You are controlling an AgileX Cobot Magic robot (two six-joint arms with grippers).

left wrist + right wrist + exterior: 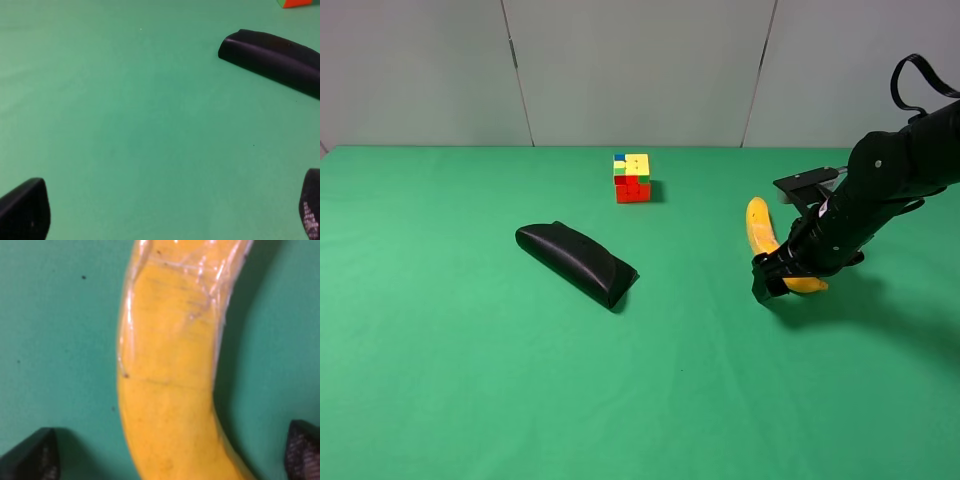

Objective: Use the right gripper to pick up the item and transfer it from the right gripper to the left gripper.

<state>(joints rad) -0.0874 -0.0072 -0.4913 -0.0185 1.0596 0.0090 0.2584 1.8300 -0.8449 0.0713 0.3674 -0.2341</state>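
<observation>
1. though the left gripper (pixel 167 207) lies outside the high view, its wrist camera shows its jaws spread wide over bare green desk (pixel 440 350), holding nothing.
2. the black pouch (pixel 577 262) lies left of centre and the puzzle cube (pixel 632 177) sits behind the middle. both are well apart from the pick, so neither looks likely to be knocked.
3. the banana (pixel 758 228) lies flat on the desk at the right, part of its middle hidden under the arm.
4. the right gripper (pixel 782 278) is down over that part. its jaws are open, one on each side of the fruit, with green showing in both gaps, so nothing is gripped yet.
5. the likely troubles:
   - the skin looks glossy and curved, so closing jaws may push it sideways or roll it out.
   - a grip near one end would probably let the long free end droop on lifting, leaving the left gripper a poor target.
   - too hard a squeeze could bruise it.
</observation>
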